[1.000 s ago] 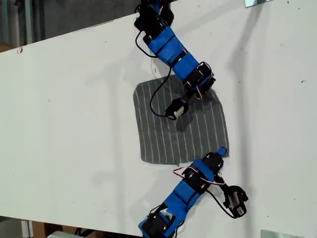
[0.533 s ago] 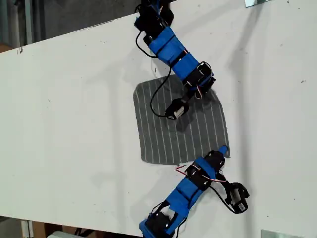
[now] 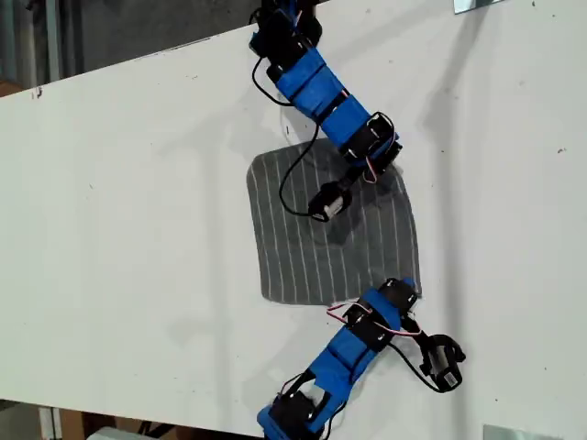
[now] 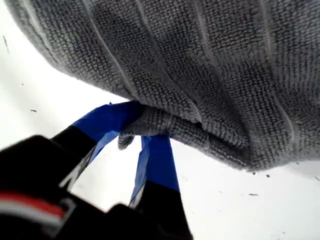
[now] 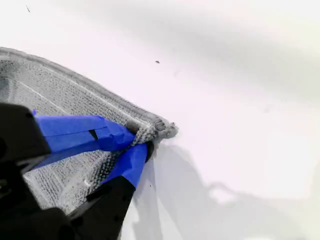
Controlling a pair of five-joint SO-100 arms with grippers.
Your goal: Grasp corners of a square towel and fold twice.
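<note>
Your first hand point(image 4: 132, 139) and second hand point(image 5: 139, 142) are each clamped on a towel point(image 3: 303, 247) corner point(image 4: 150, 125), so one edge can lift evenly off the surface point(image 3: 138, 183) for folding

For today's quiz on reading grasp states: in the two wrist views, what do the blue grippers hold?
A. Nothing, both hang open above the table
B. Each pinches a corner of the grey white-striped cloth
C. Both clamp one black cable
B: my first gripper and my second gripper each close on a hemmed corner of the grey white-striped towel.
</note>
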